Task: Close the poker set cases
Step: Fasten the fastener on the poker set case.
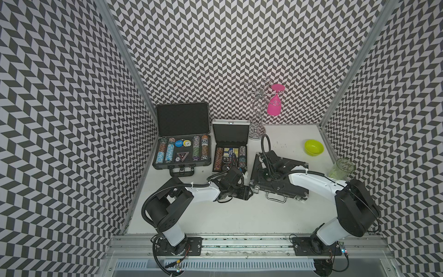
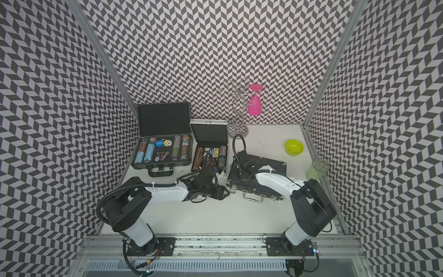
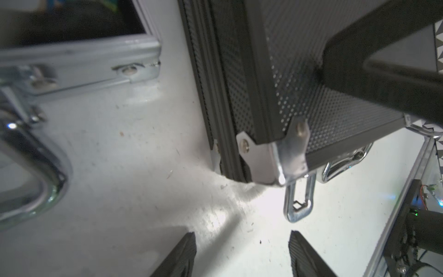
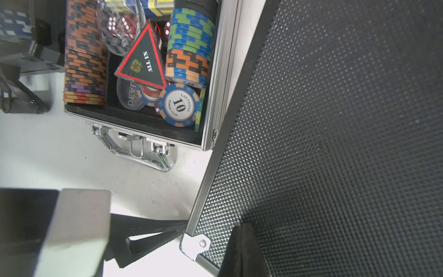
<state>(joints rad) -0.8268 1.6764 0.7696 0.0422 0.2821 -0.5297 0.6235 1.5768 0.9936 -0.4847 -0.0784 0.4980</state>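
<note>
The right claw (image 4: 243,251), pinched shut, presses the closed case (image 4: 335,120) down, likely steadying it for latching. The left claw (image 3: 241,239), parted and empty, hovers at its front corner. The big open case (image 1: 182,120) and the small open case (image 1: 230,135) stand beside it.

- Large case (image 1: 182,118) and small case (image 1: 230,134) open on worktop (image 1: 239,215), chips showing.
- Third case (image 1: 297,166) lid down, under right arm (image 1: 311,179).
- Green bowl (image 1: 314,147) toward back right.

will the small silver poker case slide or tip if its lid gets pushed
Probably won't tip: the small silver case holds full chip rows, so likely heavy. Might skid on the smooth table. Its metal-framed lid looks stiff.
</note>
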